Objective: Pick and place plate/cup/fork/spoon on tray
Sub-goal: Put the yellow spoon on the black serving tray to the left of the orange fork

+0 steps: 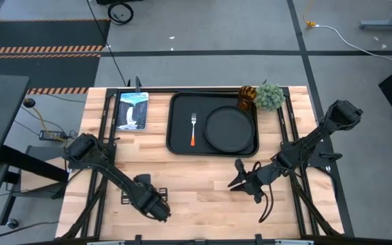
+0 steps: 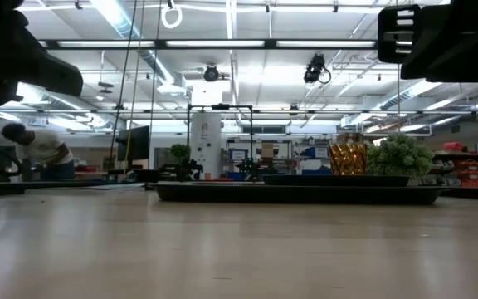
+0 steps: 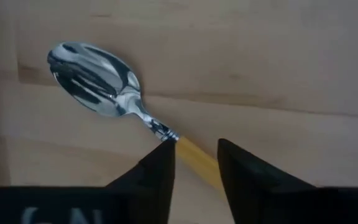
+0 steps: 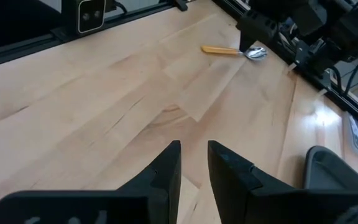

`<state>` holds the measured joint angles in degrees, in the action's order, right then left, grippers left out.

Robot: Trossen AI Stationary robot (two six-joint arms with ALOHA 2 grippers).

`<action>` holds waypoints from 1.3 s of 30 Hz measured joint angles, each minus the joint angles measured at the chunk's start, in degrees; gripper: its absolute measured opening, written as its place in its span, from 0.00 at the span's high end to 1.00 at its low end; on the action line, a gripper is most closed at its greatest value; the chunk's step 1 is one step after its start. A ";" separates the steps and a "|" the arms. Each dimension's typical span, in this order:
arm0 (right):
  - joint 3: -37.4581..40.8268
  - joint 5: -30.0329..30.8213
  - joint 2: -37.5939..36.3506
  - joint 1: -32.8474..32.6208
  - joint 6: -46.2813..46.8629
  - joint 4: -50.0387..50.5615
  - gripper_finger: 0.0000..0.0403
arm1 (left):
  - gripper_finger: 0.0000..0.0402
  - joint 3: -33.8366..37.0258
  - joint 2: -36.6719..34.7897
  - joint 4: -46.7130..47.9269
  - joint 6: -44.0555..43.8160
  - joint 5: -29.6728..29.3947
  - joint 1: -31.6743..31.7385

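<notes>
The spoon (image 3: 95, 78) lies on the bare table near the front left, and it also shows in the right wrist view (image 4: 235, 51). My left gripper (image 3: 196, 144) is open over it, one finger on each side of the orange handle. In the high view my left gripper (image 1: 156, 207) hides the spoon. The fork (image 1: 192, 129) and the round plate (image 1: 230, 128) lie on the black tray (image 1: 175, 146). The amber cup (image 1: 247, 97) stands at the tray's far right corner. My right gripper (image 1: 239, 178) is slightly open and empty, just near of the tray. My left gripper's fingers (image 3: 160, 168) come from above and stand on either side of the spoon's orange handle (image 3: 191, 155), close to the neck. I cannot tell whether they touch it. The spoon lies flat on the table.
A small green plant (image 1: 269, 95) stands beside the cup at the far right. A blue-white picture panel (image 1: 132, 110) lies to the left of the tray. Bare wood lies between the two grippers along the front. A person shows far off in the room (image 2: 40, 149).
</notes>
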<state>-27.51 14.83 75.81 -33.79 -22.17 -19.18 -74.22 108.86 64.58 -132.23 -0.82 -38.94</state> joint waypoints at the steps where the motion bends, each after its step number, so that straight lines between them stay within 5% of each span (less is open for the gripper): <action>1: 0.00 0.00 0.00 -0.01 0.13 0.00 0.79 | 0.65 -0.02 0.00 0.19 0.72 0.00 0.00; 10: 0.00 -3.04 0.00 -0.04 1.91 -0.17 0.79 | 0.49 0.85 0.00 0.11 2.00 0.81 -3.52; 23: 0.00 -3.04 0.00 -1.20 2.19 -1.65 0.79 | 0.55 0.88 1.77 0.45 -1.31 -0.50 -3.77; 39: 0.00 -3.02 0.00 -1.78 1.61 -2.14 0.79 | 0.56 0.88 4.42 -2.24 -2.16 9.91 -3.77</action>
<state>-27.51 11.81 75.81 -35.57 -20.56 -21.32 -73.34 113.27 62.34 -134.39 9.09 -42.71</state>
